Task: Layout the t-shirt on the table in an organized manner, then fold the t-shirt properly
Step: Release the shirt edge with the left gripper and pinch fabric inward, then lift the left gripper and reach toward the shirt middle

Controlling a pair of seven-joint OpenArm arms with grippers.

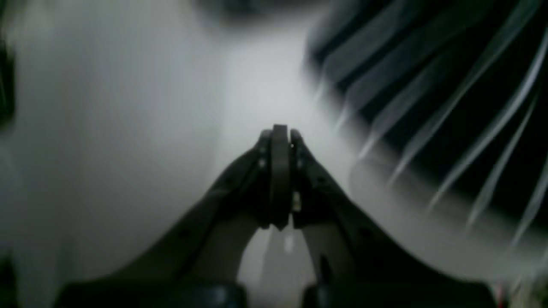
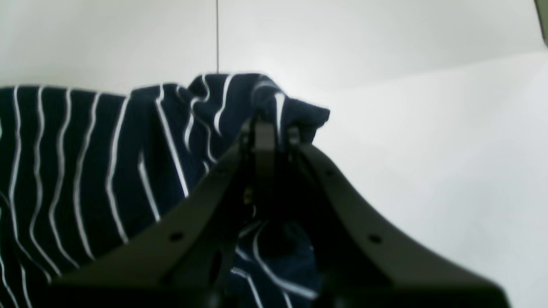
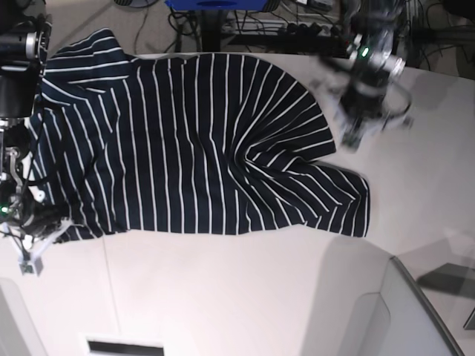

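On the table (image 3: 245, 297), the t-shirt (image 3: 193, 148) in the right end effector (image 2: 270, 128)'s pinch; left end effector (image 1: 280, 137) closed, empty.

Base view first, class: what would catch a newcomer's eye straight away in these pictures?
The dark striped t-shirt sprawls across the white table, rumpled toward the right of the base view. At the shirt's lower left corner the right gripper is shut on the cloth. The left gripper, shut and holding nothing, hangs blurred beside the shirt's far right edge.

I am working in a robotics lab: loose black cables (image 3: 297, 26) and a blue plastic bin (image 3: 215, 4) crowd the floor beyond the far edge of the broad white tabletop (image 3: 245, 297).
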